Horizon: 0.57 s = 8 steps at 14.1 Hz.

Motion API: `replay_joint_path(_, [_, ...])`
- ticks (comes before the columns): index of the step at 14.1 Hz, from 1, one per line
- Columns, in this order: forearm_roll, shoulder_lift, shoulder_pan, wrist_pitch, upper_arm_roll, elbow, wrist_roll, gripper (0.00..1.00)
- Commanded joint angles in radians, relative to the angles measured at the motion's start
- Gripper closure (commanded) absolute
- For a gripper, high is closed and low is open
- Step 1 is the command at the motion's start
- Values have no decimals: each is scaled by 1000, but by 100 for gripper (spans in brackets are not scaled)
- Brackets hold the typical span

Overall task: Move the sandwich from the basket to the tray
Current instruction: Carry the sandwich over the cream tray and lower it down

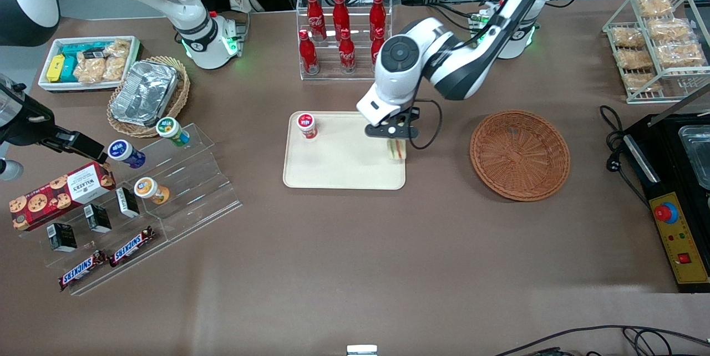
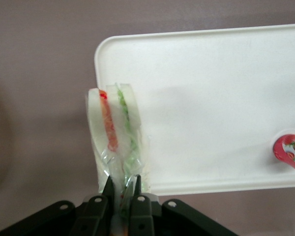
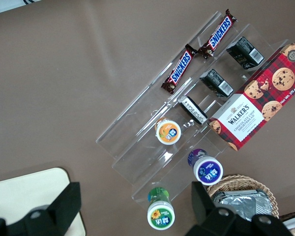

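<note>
My left gripper (image 1: 395,142) is over the tray's edge that faces the working arm, and its fingers are shut on the sandwich (image 1: 396,150). In the left wrist view the sandwich (image 2: 113,128) hangs from the gripper (image 2: 122,189), a white wedge in clear wrap with red, orange and green filling, over the corner of the cream tray (image 2: 206,108). The tray (image 1: 338,170) lies mid-table. The reddish-brown wicker basket (image 1: 520,154) sits beside the tray toward the working arm's end and holds nothing.
A red-lidded cup (image 1: 306,125) stands on the tray's corner, also seen in the left wrist view (image 2: 291,152). A rack of cola bottles (image 1: 344,34) stands farther from the front camera. An acrylic snack stand (image 1: 138,201) and a tan basket with foil container (image 1: 147,95) lie toward the parked arm's end.
</note>
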Motion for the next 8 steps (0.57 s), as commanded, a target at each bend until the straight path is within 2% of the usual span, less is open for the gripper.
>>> replay_joint_path(1, [85,73,-27,56,5,19,-69,100])
replay_joint_path(8, [219,153,-38,129,6,10,-146,98])
